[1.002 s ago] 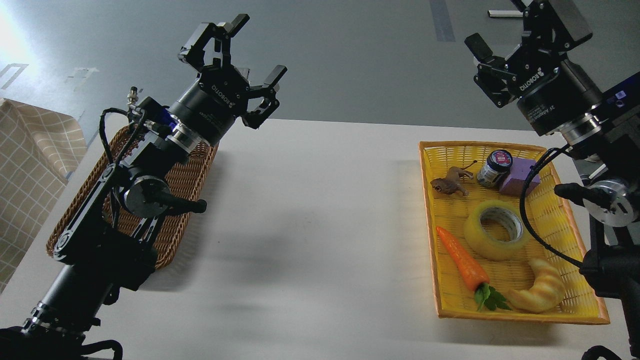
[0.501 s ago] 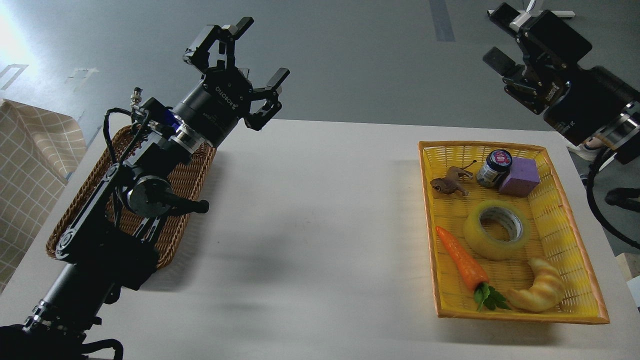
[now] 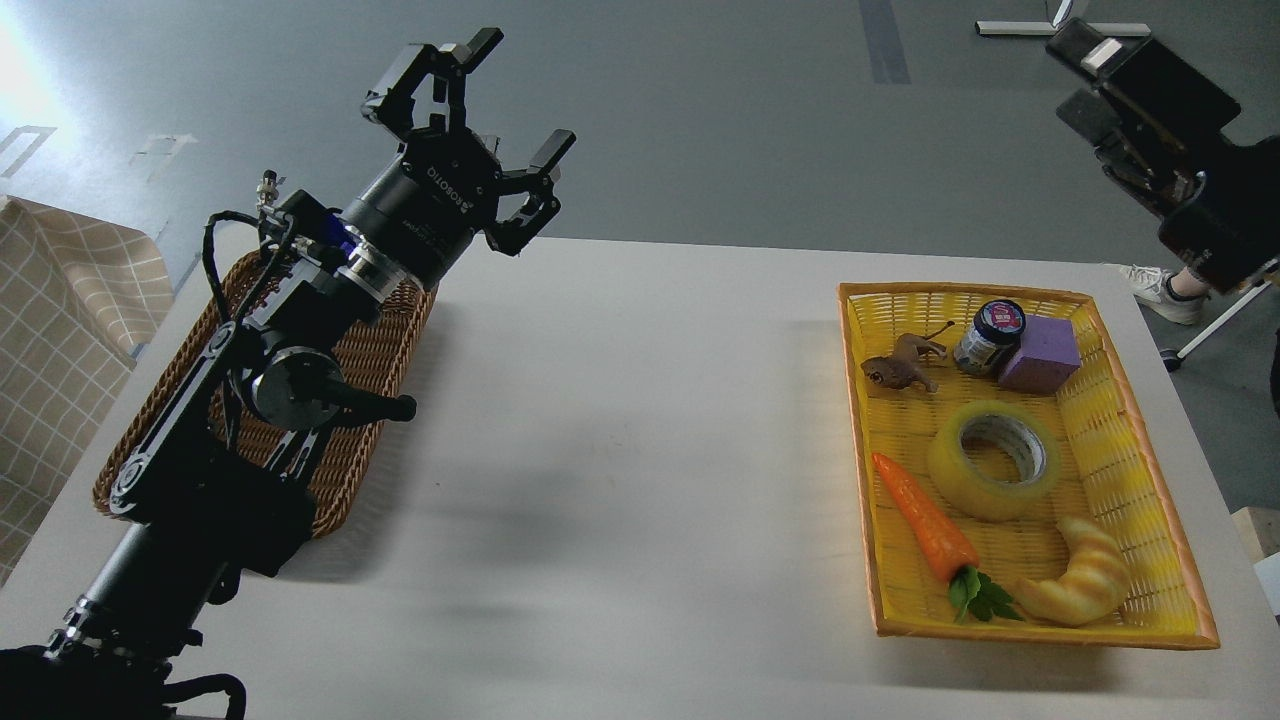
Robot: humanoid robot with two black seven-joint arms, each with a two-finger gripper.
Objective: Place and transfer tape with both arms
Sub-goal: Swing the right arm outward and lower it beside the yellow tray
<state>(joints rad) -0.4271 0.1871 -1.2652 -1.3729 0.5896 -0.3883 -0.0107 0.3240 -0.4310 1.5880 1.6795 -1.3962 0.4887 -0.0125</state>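
Translucent yellow packing tape roll point(image 3: 993, 461) lies flat at centre of the yellow woven tray point(image 3: 1140, 480) at right, while the black left gripper point(image 3: 478, 125), fingers spread and empty, hangs upper left; the black right gripper point(image 3: 1120, 90), upper right, cannot be read.

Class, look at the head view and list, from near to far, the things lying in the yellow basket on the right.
Croissant → orange toy carrot → yellow tape roll → brown toy animal → dark-lidded jar.
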